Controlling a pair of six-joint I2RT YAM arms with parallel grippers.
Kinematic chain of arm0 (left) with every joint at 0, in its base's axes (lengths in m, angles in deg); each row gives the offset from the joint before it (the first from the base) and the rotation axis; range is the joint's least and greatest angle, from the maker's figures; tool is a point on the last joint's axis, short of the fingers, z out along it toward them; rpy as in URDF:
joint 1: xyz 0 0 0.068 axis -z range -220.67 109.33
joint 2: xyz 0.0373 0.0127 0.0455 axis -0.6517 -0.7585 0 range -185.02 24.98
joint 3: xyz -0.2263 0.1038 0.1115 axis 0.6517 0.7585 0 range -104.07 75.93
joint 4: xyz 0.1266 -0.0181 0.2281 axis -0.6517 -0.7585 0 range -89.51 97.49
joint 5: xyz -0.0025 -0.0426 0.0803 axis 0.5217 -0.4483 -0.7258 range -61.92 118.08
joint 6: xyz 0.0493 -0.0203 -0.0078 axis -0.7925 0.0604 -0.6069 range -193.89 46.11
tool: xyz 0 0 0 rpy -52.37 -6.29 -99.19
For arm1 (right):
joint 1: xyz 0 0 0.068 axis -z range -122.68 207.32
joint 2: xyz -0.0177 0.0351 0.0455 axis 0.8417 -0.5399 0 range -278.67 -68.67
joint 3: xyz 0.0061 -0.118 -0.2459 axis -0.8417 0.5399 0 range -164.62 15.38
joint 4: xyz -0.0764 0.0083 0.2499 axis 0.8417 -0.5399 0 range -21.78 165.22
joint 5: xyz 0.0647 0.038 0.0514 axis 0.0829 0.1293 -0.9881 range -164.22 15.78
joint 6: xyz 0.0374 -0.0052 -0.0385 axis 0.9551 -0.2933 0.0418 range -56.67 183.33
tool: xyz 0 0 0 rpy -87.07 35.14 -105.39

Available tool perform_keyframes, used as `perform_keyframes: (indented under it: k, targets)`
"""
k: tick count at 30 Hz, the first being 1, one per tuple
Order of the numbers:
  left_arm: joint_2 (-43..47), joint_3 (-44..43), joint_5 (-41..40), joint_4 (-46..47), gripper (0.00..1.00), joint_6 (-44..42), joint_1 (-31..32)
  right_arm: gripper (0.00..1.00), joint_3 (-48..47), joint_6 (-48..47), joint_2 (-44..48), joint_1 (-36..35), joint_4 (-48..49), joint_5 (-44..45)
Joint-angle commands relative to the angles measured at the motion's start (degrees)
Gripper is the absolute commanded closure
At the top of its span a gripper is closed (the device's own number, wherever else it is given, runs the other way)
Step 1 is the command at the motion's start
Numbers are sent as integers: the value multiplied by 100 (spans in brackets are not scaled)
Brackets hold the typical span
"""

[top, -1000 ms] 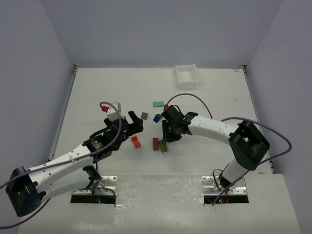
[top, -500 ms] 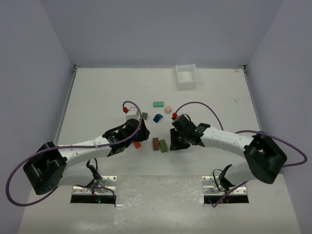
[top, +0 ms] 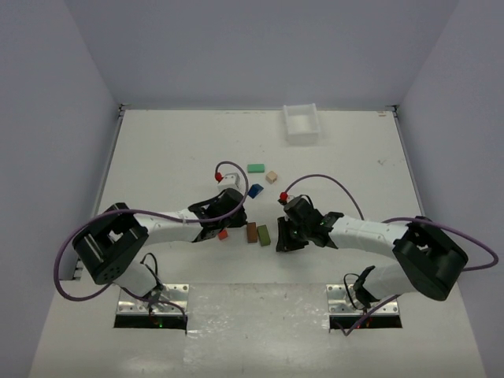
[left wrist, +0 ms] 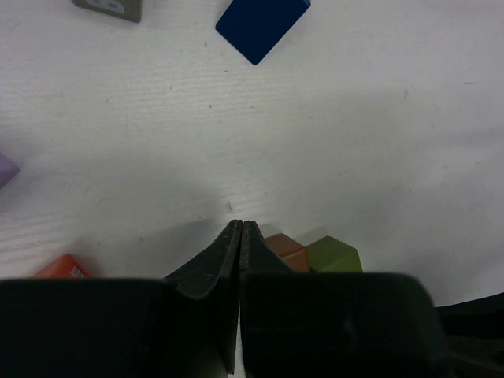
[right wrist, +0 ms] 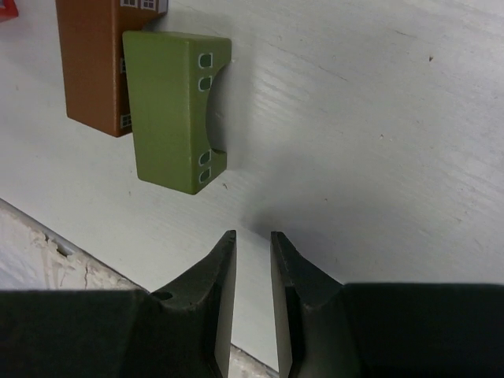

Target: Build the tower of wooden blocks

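Observation:
The wood blocks lie singly on the table and no tower is in view. A brown bar [top: 251,232] and an olive arch block [top: 264,235] lie side by side, with a red-orange block [top: 223,234] to their left. Farther back are the blue [top: 255,190], beige [top: 272,177] and green [top: 255,168] blocks. My left gripper [top: 235,216] is shut on nothing, its tips [left wrist: 239,224] low beside the brown bar [left wrist: 285,246] and the olive block [left wrist: 335,253]. My right gripper [right wrist: 252,236] is narrowly open and empty, just near of the olive block [right wrist: 173,110].
A white tray [top: 301,124] stands at the back of the table. A grey block [left wrist: 110,6] and a purple one [left wrist: 4,169] show at the edges of the left wrist view. The table's near edge [right wrist: 47,260] runs close to my right fingertips.
My left arm swung right toward the brown and olive blocks, and its gripper went from wide open to shut. My right gripper drew toward the near edge and narrowed.

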Motion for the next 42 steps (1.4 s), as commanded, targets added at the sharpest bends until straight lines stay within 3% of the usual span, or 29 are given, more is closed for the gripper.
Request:
perform_keyframes:
  k: [1,16,42]
  targets:
    - [-231,-186,-46,307,100,115,25,77,-118,-199,-292,-39,544,-206]
    - [-501,-274,41,397,100,116,34,80,-384,-289,-826,-39,733,-353]
    - [-646,-371,227,416,100,73,25,80,-318,-215,-898,-70,1100,-457]
